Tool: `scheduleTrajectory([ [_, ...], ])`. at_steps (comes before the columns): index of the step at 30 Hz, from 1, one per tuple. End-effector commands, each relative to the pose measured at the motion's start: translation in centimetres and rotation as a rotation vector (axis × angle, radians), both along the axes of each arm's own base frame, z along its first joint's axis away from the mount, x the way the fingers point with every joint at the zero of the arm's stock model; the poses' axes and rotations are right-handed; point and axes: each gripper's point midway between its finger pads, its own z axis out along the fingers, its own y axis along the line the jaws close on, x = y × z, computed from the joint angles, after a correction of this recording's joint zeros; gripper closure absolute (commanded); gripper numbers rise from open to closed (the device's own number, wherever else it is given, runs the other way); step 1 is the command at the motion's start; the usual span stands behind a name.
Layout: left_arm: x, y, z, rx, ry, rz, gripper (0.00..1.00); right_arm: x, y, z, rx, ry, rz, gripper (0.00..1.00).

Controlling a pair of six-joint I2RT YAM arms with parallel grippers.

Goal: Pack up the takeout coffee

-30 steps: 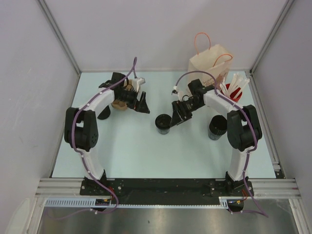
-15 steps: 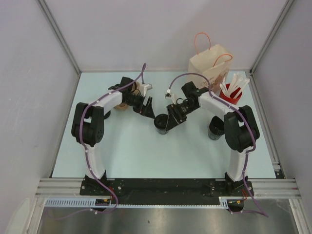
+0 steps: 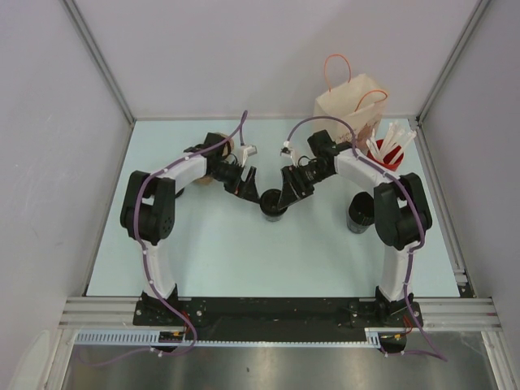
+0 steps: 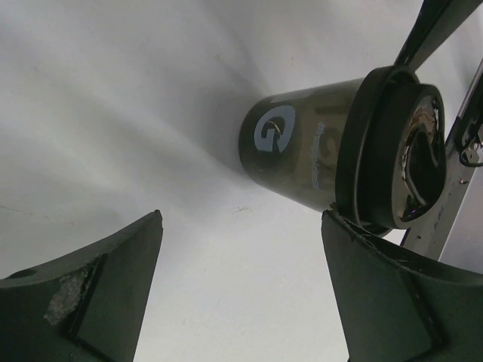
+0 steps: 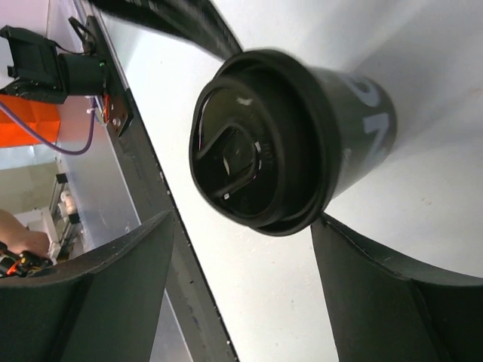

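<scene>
The takeout coffee (image 3: 274,203), a short black cup with a ringed black lid, stands upright mid-table. My left gripper (image 3: 246,185) is open just to its left and slightly behind it, and my right gripper (image 3: 291,185) is open just behind it to the right. In the left wrist view the cup (image 4: 302,147) lies just beyond my open gripper (image 4: 241,219), its lid close to the right fingertip (image 4: 355,256). In the right wrist view the lid (image 5: 253,151) sits just past my open gripper (image 5: 243,222), near the right fingertip (image 5: 355,264). Neither gripper holds anything.
A paper bag (image 3: 351,106) with orange handles stands at the back right. A red cup of white sticks (image 3: 388,150) is next to it. A taller black cup (image 3: 361,213) stands beside the right arm. A brown object (image 3: 201,174) lies under the left arm.
The left gripper has swung right from the back left toward the cup. The right gripper has shifted left and closed in on it. The cup has stayed in place.
</scene>
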Motion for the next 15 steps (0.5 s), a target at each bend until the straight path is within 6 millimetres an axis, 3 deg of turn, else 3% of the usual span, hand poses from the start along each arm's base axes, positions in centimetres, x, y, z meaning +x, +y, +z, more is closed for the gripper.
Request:
scheduleTrajectory([
  [1,-1.1,-0.3,1.7,-0.026,-0.047,-0.037,0.1,2.2,1.0,1.1,0.034,-0.065,-0.011,0.22],
  [15,-2.2,0.4,1.5,-0.002,-0.052,-0.048,0.11,4.2,1.6,1.0,0.003,-0.111,-0.041,0.22],
])
